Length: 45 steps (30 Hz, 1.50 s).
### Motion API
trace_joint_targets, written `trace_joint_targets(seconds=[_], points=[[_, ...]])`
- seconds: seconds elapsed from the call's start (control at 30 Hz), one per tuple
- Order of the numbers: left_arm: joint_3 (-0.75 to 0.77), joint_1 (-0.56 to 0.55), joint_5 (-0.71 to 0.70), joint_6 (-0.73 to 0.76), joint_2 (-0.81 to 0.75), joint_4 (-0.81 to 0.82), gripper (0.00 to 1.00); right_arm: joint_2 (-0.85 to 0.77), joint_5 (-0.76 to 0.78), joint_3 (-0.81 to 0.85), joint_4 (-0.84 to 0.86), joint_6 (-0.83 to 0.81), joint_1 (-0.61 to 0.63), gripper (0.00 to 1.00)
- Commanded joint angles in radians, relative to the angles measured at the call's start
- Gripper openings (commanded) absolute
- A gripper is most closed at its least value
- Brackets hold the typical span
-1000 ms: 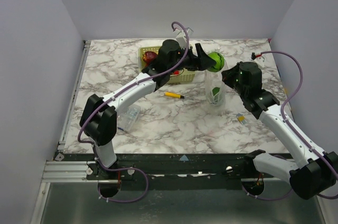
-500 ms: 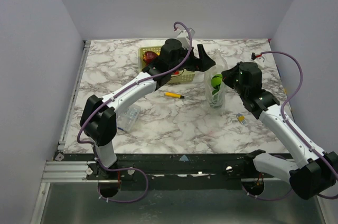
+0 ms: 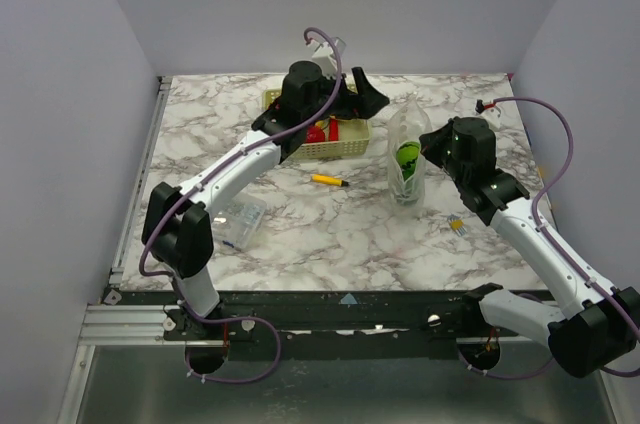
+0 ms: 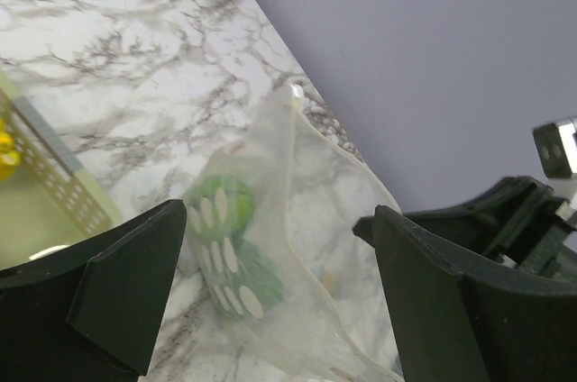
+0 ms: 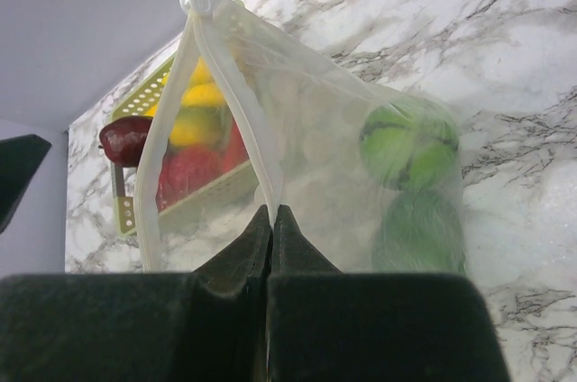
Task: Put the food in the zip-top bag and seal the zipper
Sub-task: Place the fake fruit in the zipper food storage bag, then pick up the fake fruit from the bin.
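done: striped green watermelon and another green food sit inside the zip-top bag [image 3: 407, 149], upright, right of the basket [image 3: 340, 151]
left to do: red and yellow food [image 3: 318, 132] in basket; zipper [image 5: 236, 103] unsealed
right gripper [image 5: 272, 220]: pressed together on bag's mouth edge
left gripper [image 4: 275, 220]: spread, empty, near basket
materials: bag thin floppy clear film; watermelon smooth, round; basket stiff mesh

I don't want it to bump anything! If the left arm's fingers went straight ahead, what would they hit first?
Probably the clear bag, which shows right between the open left fingers, green toy food inside. How far off is hard to tell.
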Motion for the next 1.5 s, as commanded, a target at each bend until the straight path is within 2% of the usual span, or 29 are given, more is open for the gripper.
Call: trace_joint_targets(seconds=[0.0, 0.13, 0.27, 0.37, 0.47, 0.6, 0.67, 0.8, 0.93, 1.33, 1.47], points=[[0.001, 0.091, -0.026, 0.009, -0.029, 0.019, 0.85, -0.009, 0.008, -0.005, 0.0, -0.016, -0.003, 0.01], [0.0, 0.176, -0.083, -0.016, -0.009, -0.017, 0.84, -0.008, 0.011, -0.004, 0.0, -0.017, -0.004, 0.01], [-0.004, 0.225, -0.285, -0.064, 0.009, -0.068, 0.84, 0.002, 0.011, -0.004, 0.0, -0.016, -0.003, 0.01], [0.044, 0.257, -0.464, -0.168, 0.042, -0.226, 0.88, 0.013, 0.008, -0.004, 0.0, -0.012, -0.003, 0.01], [0.154, 0.29, -0.614, -0.316, 0.102, -0.478, 0.89, 0.02, 0.002, -0.007, 0.009, -0.011, -0.003, 0.01], [0.391, 0.341, -0.641, -0.478, 0.258, -0.816, 0.9, 0.03, -0.005, -0.009, 0.011, -0.004, -0.003, 0.01], [0.492, 0.361, -0.61, -0.529, 0.335, -0.92, 0.9, 0.033, -0.009, -0.013, 0.016, -0.001, -0.003, 0.01], [0.511, 0.374, -0.546, -0.569, 0.391, -0.925, 0.9, 0.035, -0.006, -0.016, 0.018, 0.001, -0.003, 0.01], [0.482, 0.376, -0.544, -0.642, 0.399, -0.919, 0.91, 0.035, -0.003, -0.018, 0.018, 0.002, -0.004, 0.01], [0.448, 0.377, -0.519, -0.681, 0.411, -0.839, 0.91, 0.061, -0.005, -0.014, 0.021, 0.008, -0.004, 0.01], [0.426, 0.378, -0.486, -0.705, 0.412, -0.78, 0.87, 0.072, -0.013, -0.015, 0.029, 0.011, -0.004, 0.01]])
